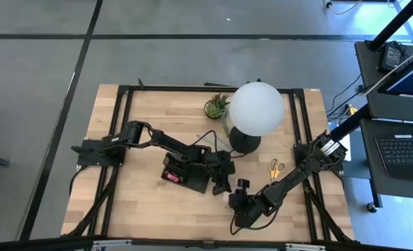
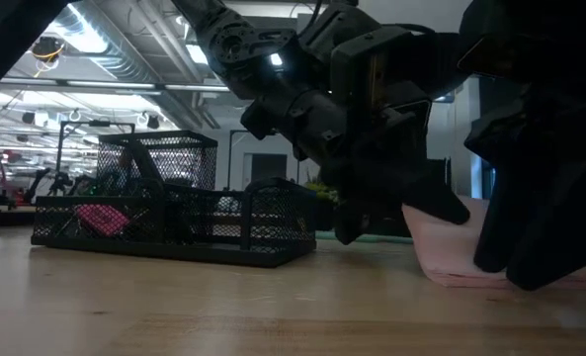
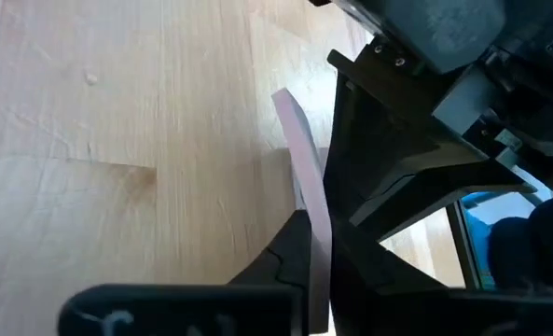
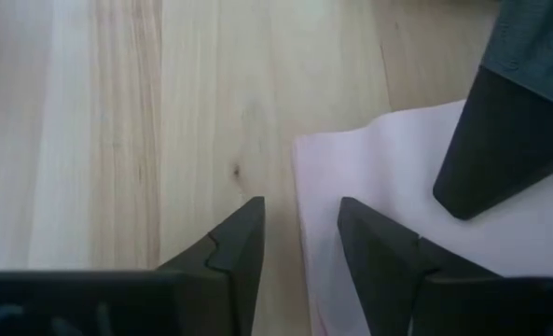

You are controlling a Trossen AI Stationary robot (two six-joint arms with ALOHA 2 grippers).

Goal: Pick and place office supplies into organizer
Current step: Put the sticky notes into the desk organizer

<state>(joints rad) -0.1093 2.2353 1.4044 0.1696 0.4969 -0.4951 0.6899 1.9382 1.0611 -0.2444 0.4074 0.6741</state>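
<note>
Pale wooden boards make up my table (image 1: 143, 209), framed in black rails, with grey floor all round and a workshop with ceiling lights showing beyond it in the low view. Near the table's middle sits the organizer (image 1: 182, 174), a black mesh tray with several compartments. One compartment holds something bright pink (image 2: 103, 218); whether that is the eraser I cannot tell. What the other sections hold is hidden by the mesh and my left arm.

My left gripper (image 3: 315, 271) is just beside the tray's right end, low over the wood, its fingers pressed together on the edge of the pink sticky-note pad (image 4: 397, 187). The pinched edge rises from the table, thin and curved, between my two dark fingers (image 3: 285, 261). The rest of the pad lies flat on the boards, outside the tray.

My right gripper (image 4: 299, 252) is at the same pad from the near side. Its fingers stand spread, one over bare wood, the other over the pink paper, holding nothing.

Behind the tray stand a white globe lamp (image 1: 256, 109) on a black base and a small potted plant (image 1: 217, 107). Yellow-handled scissors (image 1: 274, 167) lie on the wood to the right of the lamp's base, well apart from the tray.
</note>
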